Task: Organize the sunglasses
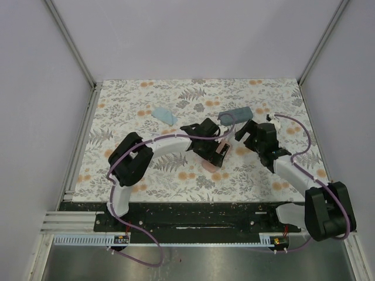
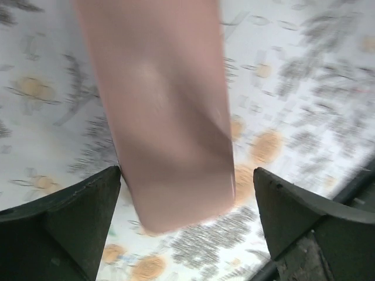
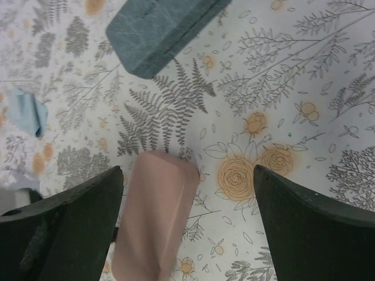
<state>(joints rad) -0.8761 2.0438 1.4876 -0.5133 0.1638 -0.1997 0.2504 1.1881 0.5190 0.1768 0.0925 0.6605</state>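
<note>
One pink case (image 2: 164,117) lies lengthwise between the spread fingers of the left gripper (image 2: 186,170), with a gap on either side. The right gripper (image 3: 187,170) is equally wide and holds nothing. In the right wrist view, one grey-blue case (image 3: 158,32) sits at upper left and one light blue cloth (image 3: 29,111) at the left edge. A tiny dark shape right of centre in the top view, perhaps the black-framed sunglasses (image 1: 268,117), shows beside the right arm's cable. It is too small to tell its long axis.

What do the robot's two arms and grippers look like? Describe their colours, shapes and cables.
The left arm and right arm both have white tube-like links between chunky black joints. A thin purple cable loops along each arm. The left gripper and right gripper each have two dark, wedge-shaped fingers. No markings can be read.
</note>
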